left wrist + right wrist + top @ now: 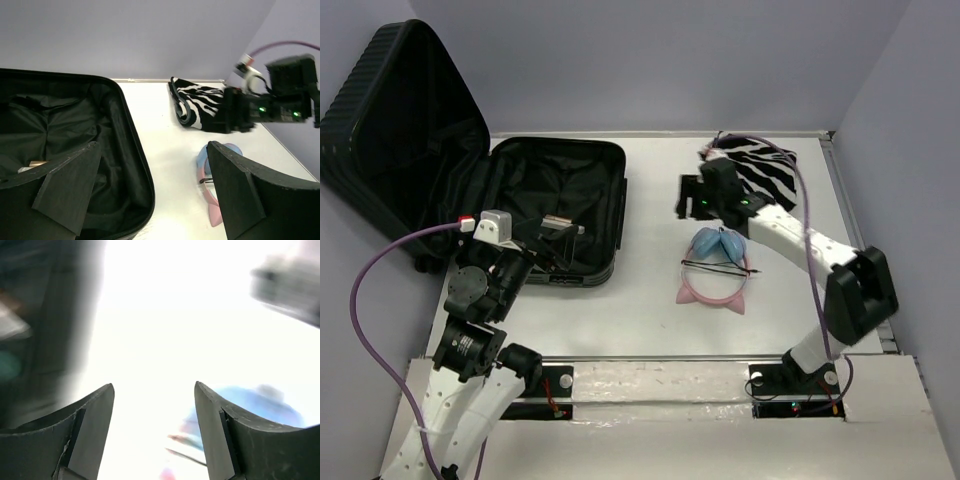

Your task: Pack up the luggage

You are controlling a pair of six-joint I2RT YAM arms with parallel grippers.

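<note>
Luggage (580,175) lies open along the worktop's (650,335) left edge, looking stiff, bulky, slick-ribbed, best taken at the lid's (400,130) rim; left claw (152,147) gapes wide, right claw (153,387) parted, both empty.

One suitcase (612,215) (open), one zebra pouch (767,166), one pink headband (712,294), one blue item (720,244)

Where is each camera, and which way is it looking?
Top: high behind the robot, looking down at the table; left arm and right arm show.
Left wrist: over the open luggage, facing the zebra pouch; its own fingers show.
Right wrist: blurry, pointing down at the table; its own fingers show.
Shared: top and left wrist both see luggage and pouch.
</note>
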